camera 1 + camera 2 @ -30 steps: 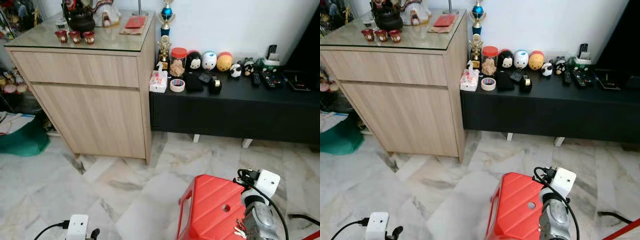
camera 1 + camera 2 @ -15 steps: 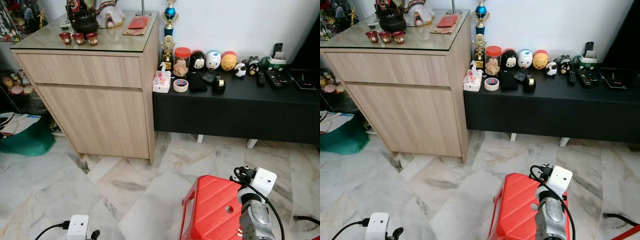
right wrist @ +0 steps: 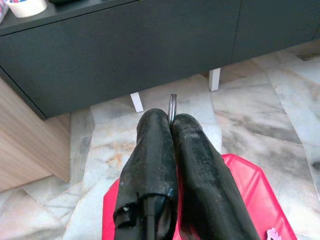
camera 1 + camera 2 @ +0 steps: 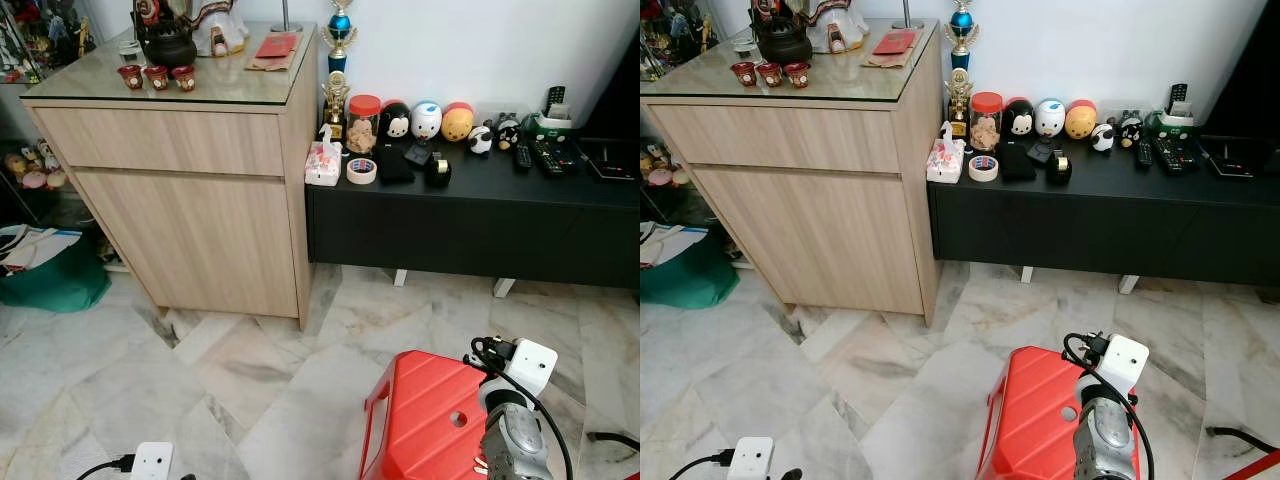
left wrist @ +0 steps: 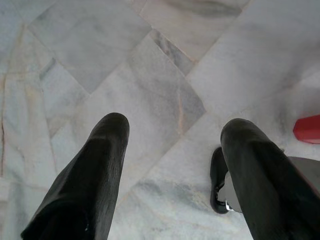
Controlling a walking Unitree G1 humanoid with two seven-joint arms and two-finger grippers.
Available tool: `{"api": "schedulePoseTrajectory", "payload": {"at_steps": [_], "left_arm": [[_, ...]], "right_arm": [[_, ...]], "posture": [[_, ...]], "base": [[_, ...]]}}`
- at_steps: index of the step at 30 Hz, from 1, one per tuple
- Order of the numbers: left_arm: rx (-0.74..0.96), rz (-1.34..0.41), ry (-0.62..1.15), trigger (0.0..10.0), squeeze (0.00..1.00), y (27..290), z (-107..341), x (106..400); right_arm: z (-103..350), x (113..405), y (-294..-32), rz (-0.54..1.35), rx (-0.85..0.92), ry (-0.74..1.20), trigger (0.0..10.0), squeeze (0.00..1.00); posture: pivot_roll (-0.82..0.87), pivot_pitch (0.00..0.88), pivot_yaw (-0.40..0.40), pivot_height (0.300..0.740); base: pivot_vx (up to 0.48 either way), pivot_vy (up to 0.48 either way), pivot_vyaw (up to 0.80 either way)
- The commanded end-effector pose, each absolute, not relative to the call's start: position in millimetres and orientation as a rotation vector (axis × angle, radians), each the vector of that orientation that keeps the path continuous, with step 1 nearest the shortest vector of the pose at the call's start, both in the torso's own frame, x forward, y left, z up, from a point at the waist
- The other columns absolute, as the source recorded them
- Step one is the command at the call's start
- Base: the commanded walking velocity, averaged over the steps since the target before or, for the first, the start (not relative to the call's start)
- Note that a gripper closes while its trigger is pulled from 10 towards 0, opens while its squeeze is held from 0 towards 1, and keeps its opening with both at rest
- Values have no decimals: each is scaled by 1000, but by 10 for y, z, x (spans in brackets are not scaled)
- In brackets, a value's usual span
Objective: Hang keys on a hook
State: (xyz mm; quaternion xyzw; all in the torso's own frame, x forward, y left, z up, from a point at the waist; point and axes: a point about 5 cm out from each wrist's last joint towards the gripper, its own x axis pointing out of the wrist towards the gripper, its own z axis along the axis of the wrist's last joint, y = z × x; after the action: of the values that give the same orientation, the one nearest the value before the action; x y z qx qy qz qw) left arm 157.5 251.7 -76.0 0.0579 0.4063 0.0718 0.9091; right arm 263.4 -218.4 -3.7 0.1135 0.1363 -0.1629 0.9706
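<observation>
In the head views the left arm's white wrist box has sunk lower while the room holds steady; the left gripper [image 5: 172, 165] hangs released above the marble floor [image 5: 125, 65]; the right gripper [image 3: 172, 122], over the red stool [image 3: 250, 190], stays clenched on the key ring [image 3: 172, 106], no hook yet visible.

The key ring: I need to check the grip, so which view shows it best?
The right wrist view: the key ring sticks up between the shut fingers of the right gripper. The eye views show something small and pale below that wrist, too small to identify.
</observation>
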Motion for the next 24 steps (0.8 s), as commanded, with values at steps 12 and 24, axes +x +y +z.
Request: {"api": "schedulePoseTrajectory", "payload": {"at_steps": [12, 24], "left_arm": [[112, 167, 890, 10000, 0, 2583, -808, 1423], [97, 168, 882, 10000, 0, 2545, -808, 1455]], "right_arm": [[-88, 2585, -2200, -339, 212, 304, 10000, 0], [-74, 2605, -2208, -344, 211, 302, 10000, 0]], "posture": [[57, 0, 10, 740], [56, 0, 3, 740]], "base": [[-149, 0, 0], [-306, 0, 0]]}}
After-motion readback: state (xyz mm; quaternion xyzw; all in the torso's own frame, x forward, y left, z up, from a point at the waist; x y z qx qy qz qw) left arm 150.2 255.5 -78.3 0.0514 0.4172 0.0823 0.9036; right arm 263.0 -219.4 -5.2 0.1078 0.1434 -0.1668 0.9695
